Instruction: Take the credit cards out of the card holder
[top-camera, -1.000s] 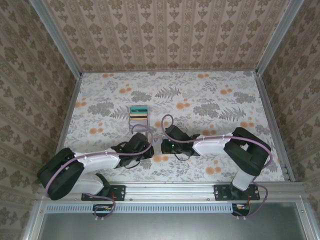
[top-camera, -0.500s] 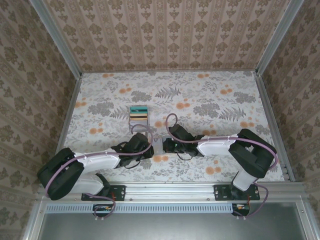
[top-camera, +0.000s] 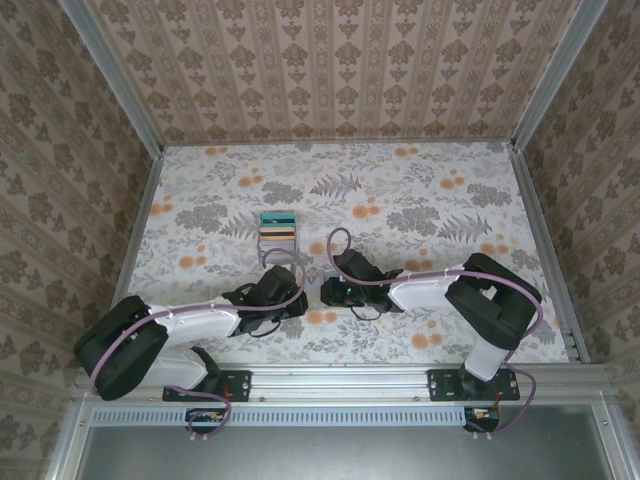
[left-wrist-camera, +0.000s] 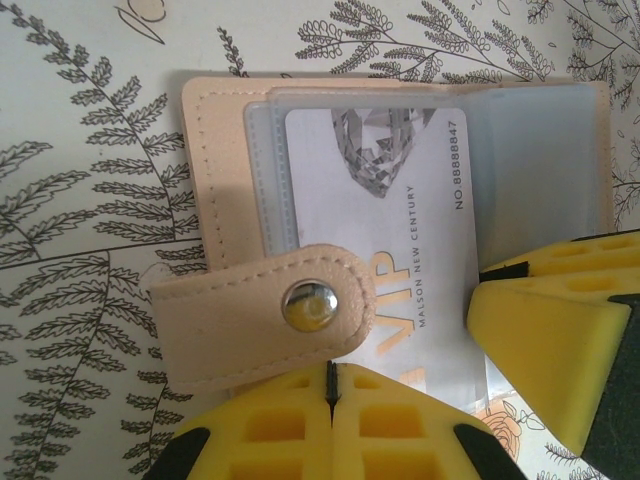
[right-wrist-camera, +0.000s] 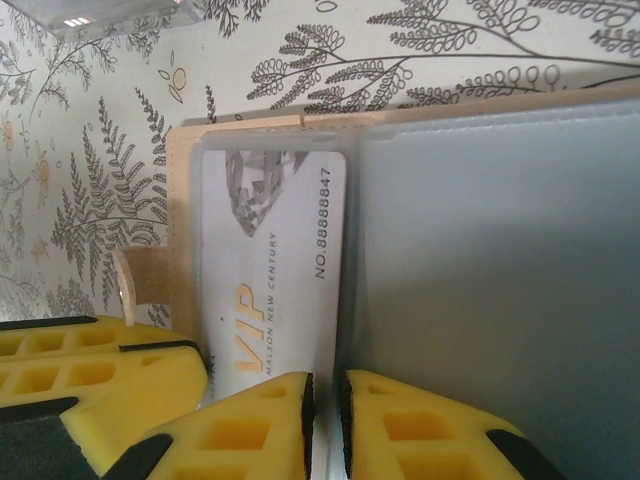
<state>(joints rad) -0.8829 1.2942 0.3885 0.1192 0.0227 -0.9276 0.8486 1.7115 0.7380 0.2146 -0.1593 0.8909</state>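
Finds the card holder (left-wrist-camera: 215, 150) spread open on the desk (left-wrist-camera: 80, 150), right between both grippers, with one pale credit card (left-wrist-camera: 400, 230) tucked in its clear sleeve. Poses the left gripper (left-wrist-camera: 330, 385), pressed together, over the holder's near edge by the snap strap (left-wrist-camera: 265, 320). Sets the right gripper (right-wrist-camera: 322, 395), nearly together with a thin slit, at the card's long edge by the fold; cannot tell whether pinching. Calls for a pull sideways across the card's long axis, toward the right gripper.

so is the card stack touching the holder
Apart. The top view shows the stack farther up the table than the holder, with patterned cloth between them.
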